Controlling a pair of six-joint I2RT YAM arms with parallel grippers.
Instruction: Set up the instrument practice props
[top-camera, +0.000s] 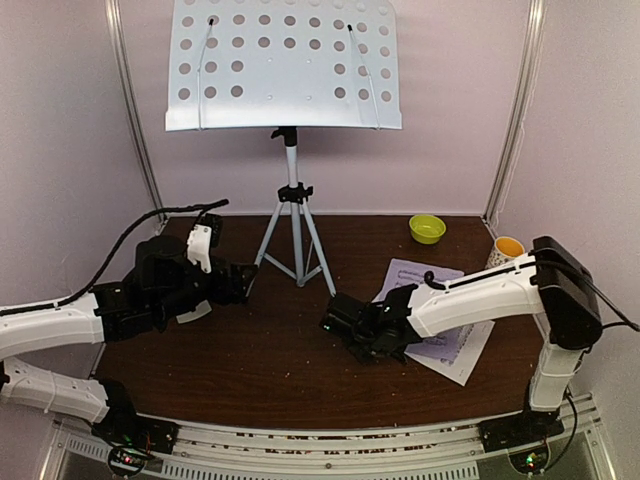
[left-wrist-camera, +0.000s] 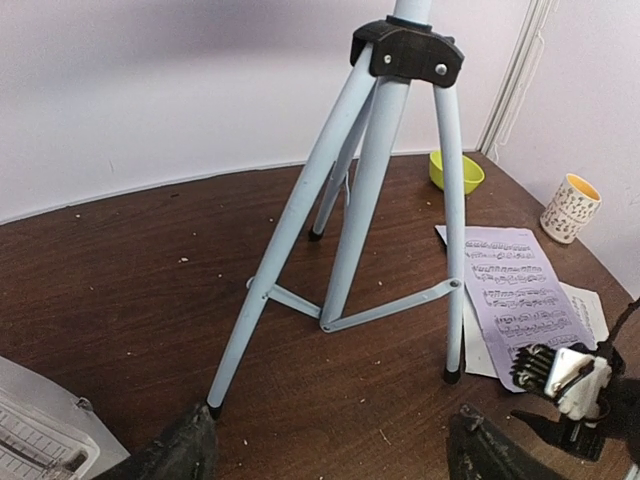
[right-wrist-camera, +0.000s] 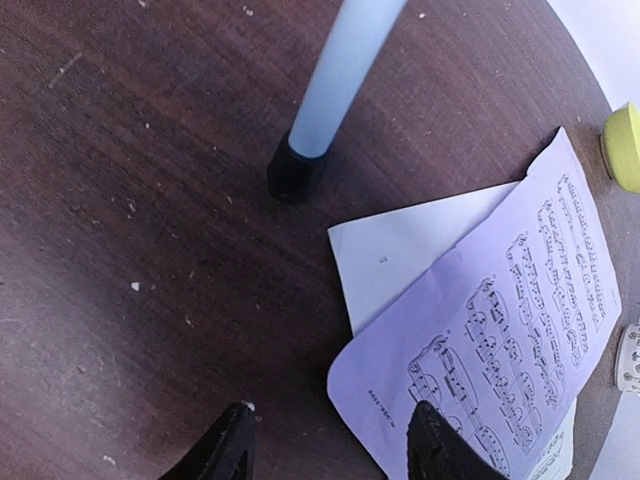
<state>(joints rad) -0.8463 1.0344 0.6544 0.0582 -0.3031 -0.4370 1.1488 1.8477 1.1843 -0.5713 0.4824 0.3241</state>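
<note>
Left gripper (left-wrist-camera: 330, 440): fingers wide, empty. The stand (left-wrist-camera: 363, 200) is upright, mast vertical, straight ahead of them. Right gripper (right-wrist-camera: 335, 430): fingers apart, empty. 2 overlapping pages (right-wrist-camera: 500, 330) lie flat just ahead, long axis slanting away rightward.

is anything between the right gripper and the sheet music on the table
Nothing visible. The right gripper is open right at the sheet music's near corner; the stand's foot sits apart from the pages.
</note>
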